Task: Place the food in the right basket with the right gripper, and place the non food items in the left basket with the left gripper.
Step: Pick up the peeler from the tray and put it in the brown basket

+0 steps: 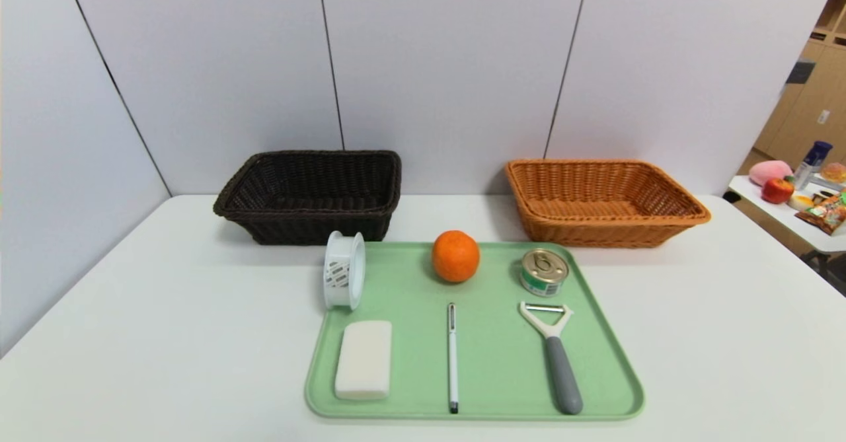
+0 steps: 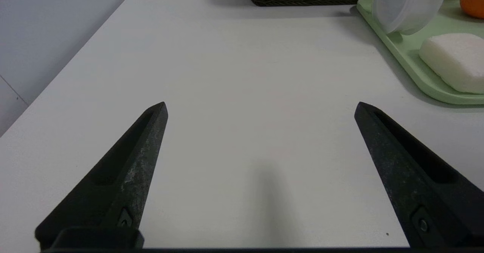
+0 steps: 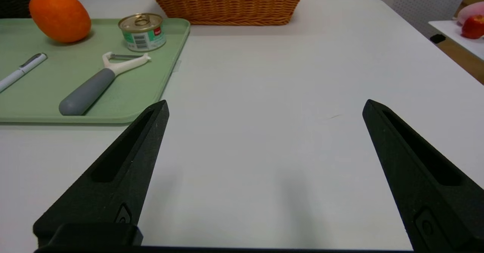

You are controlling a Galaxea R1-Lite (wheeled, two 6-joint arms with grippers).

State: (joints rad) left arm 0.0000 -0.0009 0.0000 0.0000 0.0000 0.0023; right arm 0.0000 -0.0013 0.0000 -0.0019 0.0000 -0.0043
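Six items on green tray, near table's front edge; baskets at back.

Left to right: left gripper spread wide over bare tabletop; white spool on edge, white soap, orange, pen lengthwise front-to-back, tin, peeler blade rearward; right gripper spread.

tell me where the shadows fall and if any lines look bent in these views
Head view: soft shadows hug the dark basket and orange basket; the wall seams lean outward, a wide-angle bend. Left wrist view: a faint shadow lies on the table between the open left gripper fingers. Right wrist view: the same under the open right gripper; the orange shades the tray.
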